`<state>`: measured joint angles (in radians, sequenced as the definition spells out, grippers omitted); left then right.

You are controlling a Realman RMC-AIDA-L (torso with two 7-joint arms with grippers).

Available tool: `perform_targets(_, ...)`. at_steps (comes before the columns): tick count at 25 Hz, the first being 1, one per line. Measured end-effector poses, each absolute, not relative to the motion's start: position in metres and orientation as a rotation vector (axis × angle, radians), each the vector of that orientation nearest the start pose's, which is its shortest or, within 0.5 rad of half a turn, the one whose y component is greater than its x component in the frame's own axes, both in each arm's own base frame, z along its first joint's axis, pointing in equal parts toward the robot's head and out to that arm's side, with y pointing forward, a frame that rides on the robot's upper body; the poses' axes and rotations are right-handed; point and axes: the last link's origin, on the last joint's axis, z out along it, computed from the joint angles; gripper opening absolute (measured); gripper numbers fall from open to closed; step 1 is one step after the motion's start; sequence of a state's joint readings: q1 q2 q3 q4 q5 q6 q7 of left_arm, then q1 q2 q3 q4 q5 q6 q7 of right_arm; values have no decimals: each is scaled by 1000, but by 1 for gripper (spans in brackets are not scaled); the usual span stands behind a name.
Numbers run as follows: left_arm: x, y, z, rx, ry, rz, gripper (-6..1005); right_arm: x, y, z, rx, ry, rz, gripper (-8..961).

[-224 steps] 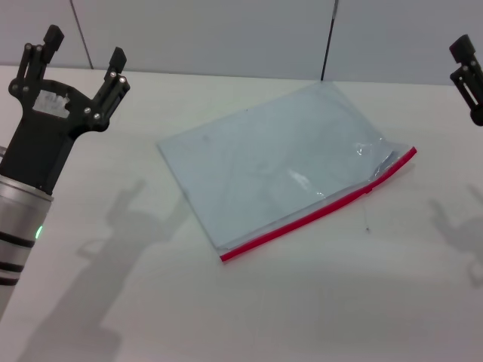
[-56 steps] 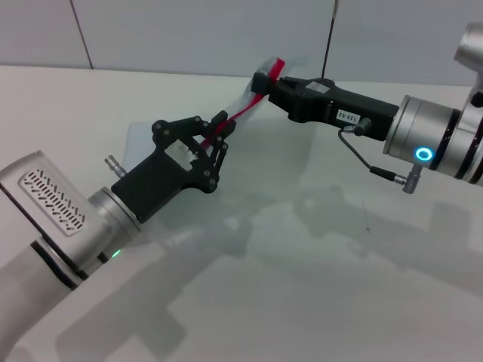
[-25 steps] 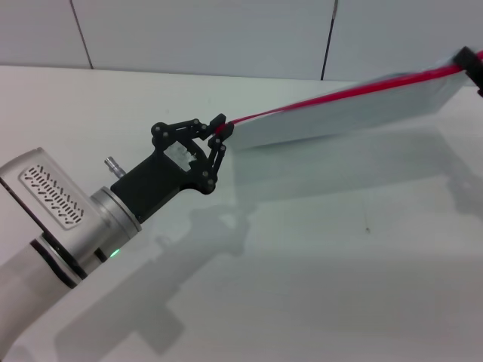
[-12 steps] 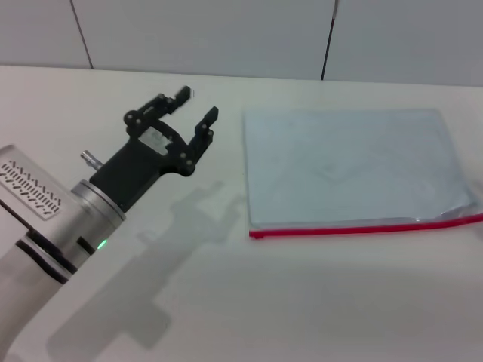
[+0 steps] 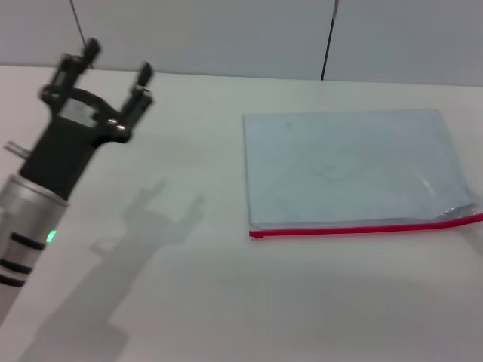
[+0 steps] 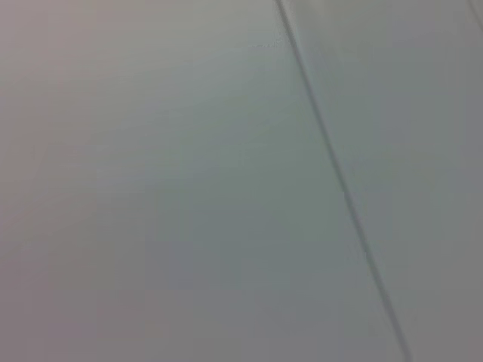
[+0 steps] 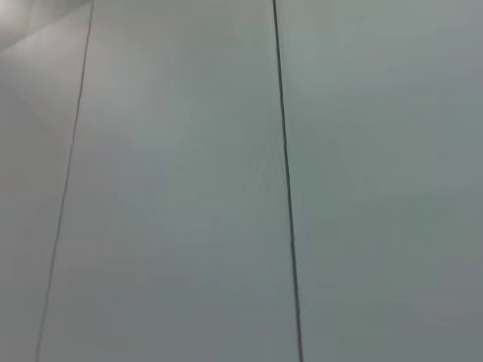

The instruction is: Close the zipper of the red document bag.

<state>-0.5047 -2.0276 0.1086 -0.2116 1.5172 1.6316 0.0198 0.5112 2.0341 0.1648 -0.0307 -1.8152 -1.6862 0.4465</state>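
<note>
The red document bag (image 5: 347, 166), a flat pale blue-grey pouch, lies on the white table at the right of the head view. Its zipper (image 5: 362, 228) runs as a bright red strip along the near long edge, from the left corner out to the right frame edge; I cannot make out the slider. My left gripper (image 5: 115, 63) is raised at the far left, well apart from the bag, open and holding nothing. The right gripper is out of view. Both wrist views show only grey wall panels.
The white table (image 5: 226, 302) stretches bare in front of and to the left of the bag. A grey panelled wall (image 5: 226, 30) with dark seams stands behind the table's far edge.
The left arm has drawn back to the left and upward, away from the bag. The bag stays flat in the same place with its red edge toward me.
</note>
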Motion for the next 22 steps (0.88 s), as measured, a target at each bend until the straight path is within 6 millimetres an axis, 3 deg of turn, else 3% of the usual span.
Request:
perform_targets(2,-275,304,6,-1592,-72,-954,753,281,317,33,-1688,189,1146,892)
perform_targets(22,-276,302,14,-1533,-67,-969,753,270,321,27,-1648,103,1101,888)
